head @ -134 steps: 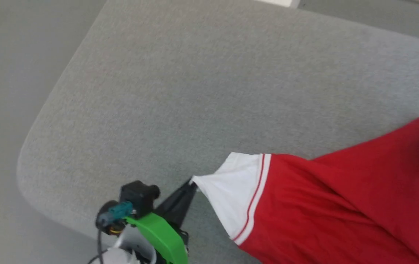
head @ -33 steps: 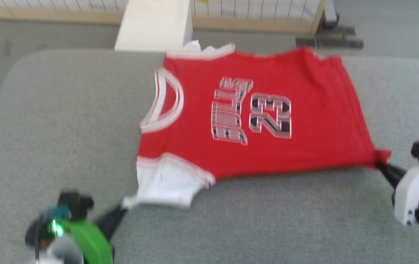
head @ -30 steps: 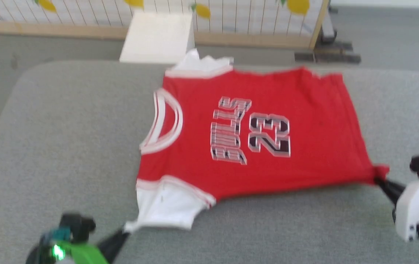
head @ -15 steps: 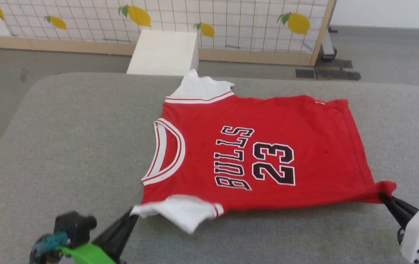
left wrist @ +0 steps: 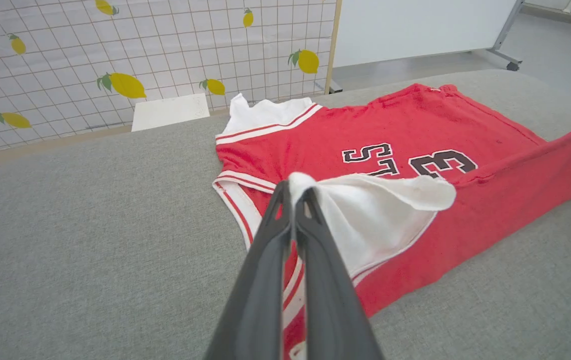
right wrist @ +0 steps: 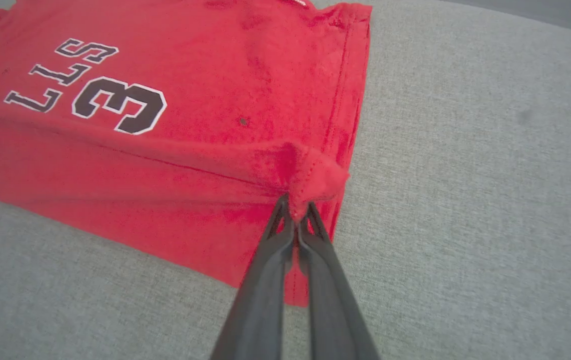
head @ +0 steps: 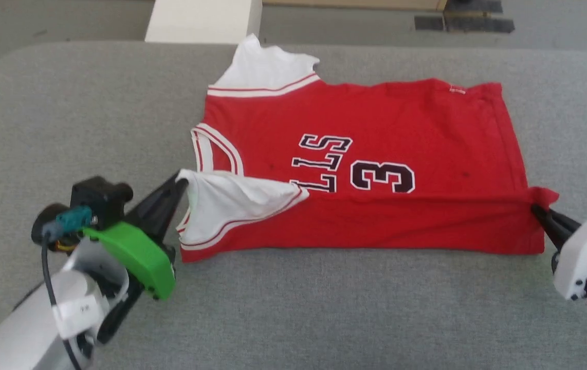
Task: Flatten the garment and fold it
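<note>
Garment: the red garment (head: pixel 375 154) lies on the grey table (head: pixel 324 318), with the collar toward the robot's left and the hem toward its right.
Fold: the near long side is turned up over the front as a plain red band. It hides the lower part of the print, so parts of the black letters and a "3" show.
Left end effector: the left end effector (head: pixel 180 180) is clenched on the tip of the near sleeve (head: pixel 232 200). In the left wrist view its 2 fingers (left wrist: pixel 310 240) are pressed together with white cloth pinched between the tips.
Near sleeve: it is drawn up off the table and hangs over the collar trim and the red front.
Right end effector: the right end effector (head: pixel 535 208) is clamped on the near hem corner. In the right wrist view red cloth bunches at the fingertips.
Between the grips: the turned-over band runs from 1 grip to the other, lightly creased.
Far sleeve: the far sleeve (head: pixel 265 69) lies rumpled, reaching the far table edge.
Edges: the far edge of the table runs close behind the garment. The rounded left corner is well apart from the collar.
Beyond the table: a white box (head: pixel 203 20) stands on the grey floor (head: pixel 41 20), and a lemon-print screen (left wrist: pixel 115 60) rises behind it.
Open room: there is broad bare table left of the collar and across the whole near side, and a narrower strip right of the hem.
</note>
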{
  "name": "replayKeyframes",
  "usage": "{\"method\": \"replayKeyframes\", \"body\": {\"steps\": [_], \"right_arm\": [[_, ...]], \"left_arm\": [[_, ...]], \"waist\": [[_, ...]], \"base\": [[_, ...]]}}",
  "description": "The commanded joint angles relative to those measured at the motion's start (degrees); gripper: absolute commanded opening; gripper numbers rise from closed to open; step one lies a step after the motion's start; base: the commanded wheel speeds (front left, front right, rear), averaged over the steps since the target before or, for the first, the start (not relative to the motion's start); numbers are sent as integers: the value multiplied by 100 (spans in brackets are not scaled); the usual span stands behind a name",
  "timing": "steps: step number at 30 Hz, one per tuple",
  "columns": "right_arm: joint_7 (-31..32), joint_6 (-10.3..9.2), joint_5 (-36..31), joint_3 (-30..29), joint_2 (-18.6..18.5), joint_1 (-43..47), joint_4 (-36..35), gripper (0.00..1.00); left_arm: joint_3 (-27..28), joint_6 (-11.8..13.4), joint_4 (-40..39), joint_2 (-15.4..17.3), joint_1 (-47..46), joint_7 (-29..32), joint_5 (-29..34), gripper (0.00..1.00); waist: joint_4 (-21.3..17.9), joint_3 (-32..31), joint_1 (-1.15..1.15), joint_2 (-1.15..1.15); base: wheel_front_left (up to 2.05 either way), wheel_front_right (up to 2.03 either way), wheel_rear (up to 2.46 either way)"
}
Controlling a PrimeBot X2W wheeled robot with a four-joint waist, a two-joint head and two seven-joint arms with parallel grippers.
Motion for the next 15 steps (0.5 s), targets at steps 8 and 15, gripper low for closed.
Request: {"method": "replayKeyframes", "body": {"steps": [8,15], "right_arm": [[182,-11,-301,191,132,-724,509,0],[97,-11,-442,322,243,-941,956,100]], "left_arm": [[-247,-245,1017,-378,-879,278,263,0],[-403,-241,2016,-891,-1120,305,229,100]], "waist": [[-36,735,0,0],[75,712,0,0]], "base": [[0,0,0],[0,0,0]]}}
